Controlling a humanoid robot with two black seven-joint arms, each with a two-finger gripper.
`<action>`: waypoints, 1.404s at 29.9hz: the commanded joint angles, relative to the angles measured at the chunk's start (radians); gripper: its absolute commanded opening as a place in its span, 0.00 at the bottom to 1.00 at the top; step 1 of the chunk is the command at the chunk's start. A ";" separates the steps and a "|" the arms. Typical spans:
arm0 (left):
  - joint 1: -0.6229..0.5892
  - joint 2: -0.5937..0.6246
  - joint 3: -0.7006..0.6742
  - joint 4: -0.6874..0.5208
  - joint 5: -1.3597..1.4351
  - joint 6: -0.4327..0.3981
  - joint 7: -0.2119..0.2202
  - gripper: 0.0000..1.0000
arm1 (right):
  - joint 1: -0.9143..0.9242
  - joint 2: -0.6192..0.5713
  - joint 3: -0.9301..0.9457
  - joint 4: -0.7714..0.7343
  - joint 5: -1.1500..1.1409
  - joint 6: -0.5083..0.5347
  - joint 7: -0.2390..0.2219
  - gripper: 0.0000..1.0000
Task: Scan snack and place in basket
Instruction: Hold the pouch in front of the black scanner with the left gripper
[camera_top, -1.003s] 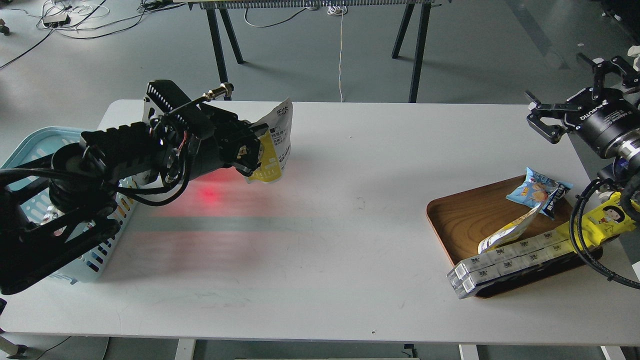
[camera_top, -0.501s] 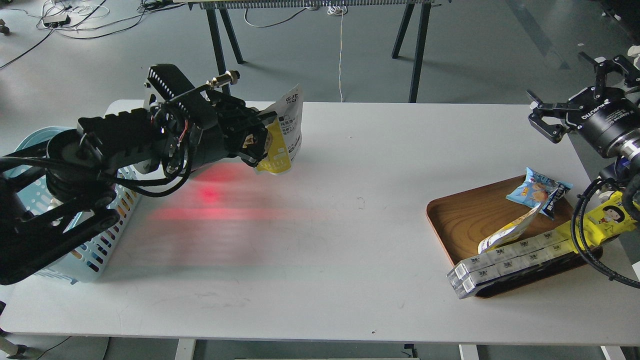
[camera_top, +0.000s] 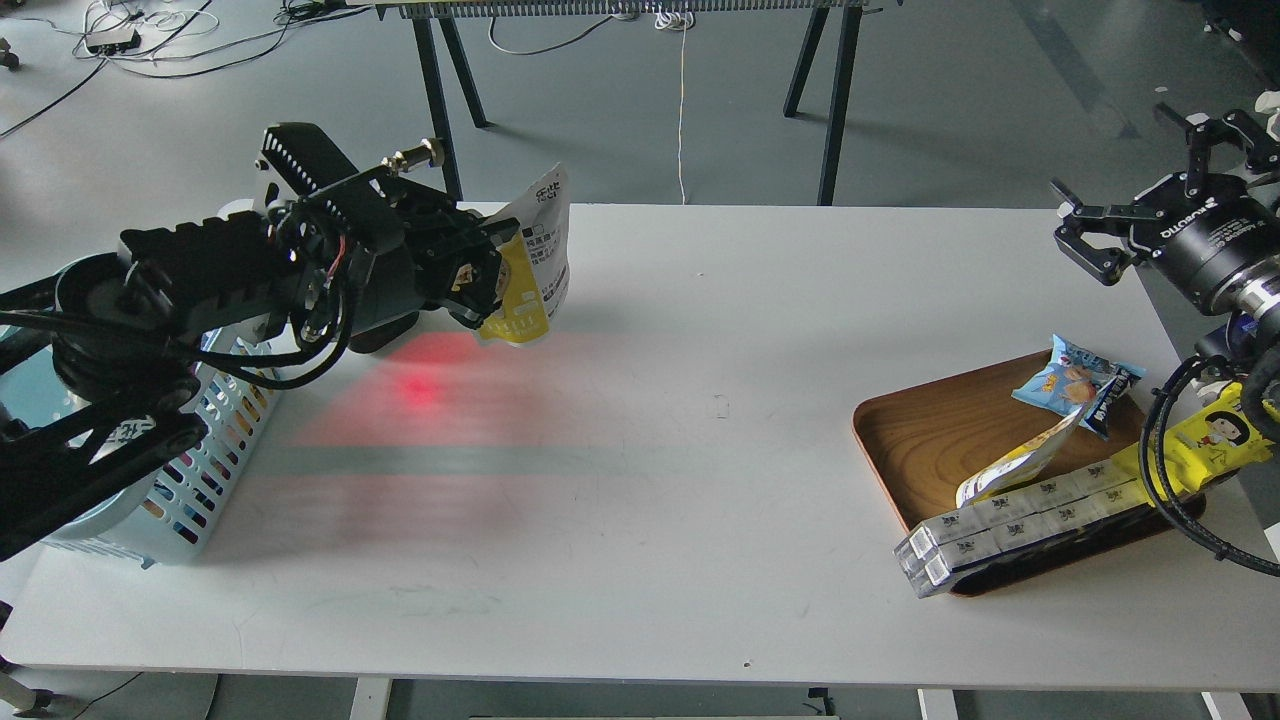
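The snack (camera_top: 530, 265) hangs upright in the upper left of the frame, clenched in the left end effector (camera_top: 485, 285) above the counter (camera_top: 640, 450). The basket (camera_top: 200, 470) lies lower left. The right end effector (camera_top: 1150, 180) idles released.

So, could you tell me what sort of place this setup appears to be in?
Probably a robotics lab staged as a mock checkout: a bare white table on a grey floor with loose cables, a red scanner glow, and snacks on a wooden tray.

"ROBOTIQ" is printed on the right tool (camera_top: 1150, 175) body
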 joint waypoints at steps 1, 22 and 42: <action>0.001 0.002 0.007 0.000 0.000 0.000 -0.003 0.01 | 0.000 0.000 0.000 -0.001 -0.001 0.000 -0.001 0.99; -0.136 0.022 0.201 0.002 0.000 0.000 -0.003 0.01 | 0.000 0.000 0.001 -0.001 -0.001 0.000 0.001 0.99; -0.141 0.096 0.221 0.000 0.000 0.000 -0.003 0.01 | 0.000 0.000 0.001 -0.001 0.000 0.000 0.001 0.99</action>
